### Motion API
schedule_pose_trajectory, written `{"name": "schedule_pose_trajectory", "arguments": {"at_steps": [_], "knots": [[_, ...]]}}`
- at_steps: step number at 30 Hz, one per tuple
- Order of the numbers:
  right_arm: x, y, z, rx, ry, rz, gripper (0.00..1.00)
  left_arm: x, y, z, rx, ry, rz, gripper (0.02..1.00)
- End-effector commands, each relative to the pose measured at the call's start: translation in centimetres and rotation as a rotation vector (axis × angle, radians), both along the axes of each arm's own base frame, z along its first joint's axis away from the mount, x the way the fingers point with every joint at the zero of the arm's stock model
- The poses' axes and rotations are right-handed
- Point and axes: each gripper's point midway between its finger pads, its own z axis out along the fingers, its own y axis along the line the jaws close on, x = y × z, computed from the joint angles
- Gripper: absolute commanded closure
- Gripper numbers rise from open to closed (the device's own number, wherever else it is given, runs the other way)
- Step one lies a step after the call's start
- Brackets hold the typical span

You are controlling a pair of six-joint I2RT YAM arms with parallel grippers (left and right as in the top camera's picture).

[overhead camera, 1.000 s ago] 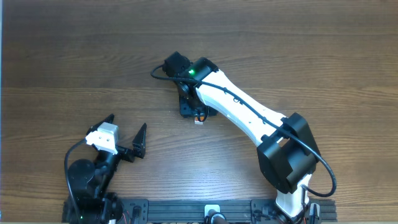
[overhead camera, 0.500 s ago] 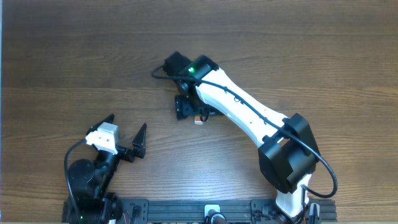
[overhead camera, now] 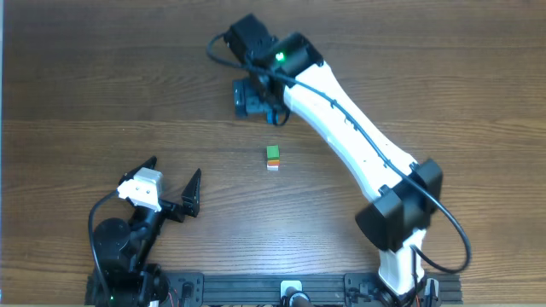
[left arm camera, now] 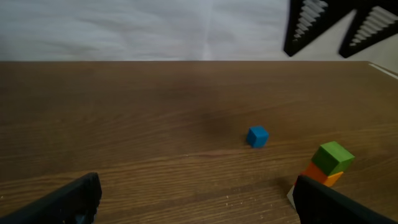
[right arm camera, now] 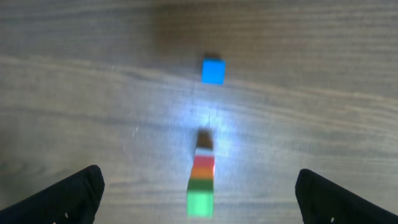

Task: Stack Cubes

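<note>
The right arm (overhead camera: 341, 128) has lifted off the cube stack (overhead camera: 273, 157) and swung farther up the tabletop (overhead camera: 85, 68). The right jaws hang high, spread wide and holding nothing. The left arm (overhead camera: 143, 188) sits by its base, the left jaws likewise parted and empty. The stack, green over orange over white, stands free short of the raised right jaws, touching neither finger. The blue cube (right arm camera: 212, 71) lies alone just beyond it, well apart from the left jaws.
</note>
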Motion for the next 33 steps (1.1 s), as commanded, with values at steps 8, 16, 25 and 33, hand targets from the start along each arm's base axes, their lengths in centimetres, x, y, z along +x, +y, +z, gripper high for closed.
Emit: {"name": "schedule_pose_trajectory", "arguments": {"at_steps": [8,16,25,33], "knots": [[2.6,-0.7,-10.0,-0.132,0.164,-0.006,0.007,0.0,0.0,-0.2,-0.009,0.004,0.004,0.018],[3.2,-0.1,-14.6,-0.115,0.23,-0.014,0.009,0.0,0.0,-0.2,-0.009,0.004,0.004,0.018],[4.0,-1.2,-16.2,-0.099,0.258,-0.048,0.007,0.0,0.0,-0.2,-0.009,0.004,0.004,0.018],[4.4,-0.7,-16.4,-0.059,0.255,-0.049,0.049,0.0,0.0,-0.2,-0.009,0.004,0.004,0.018]]}}
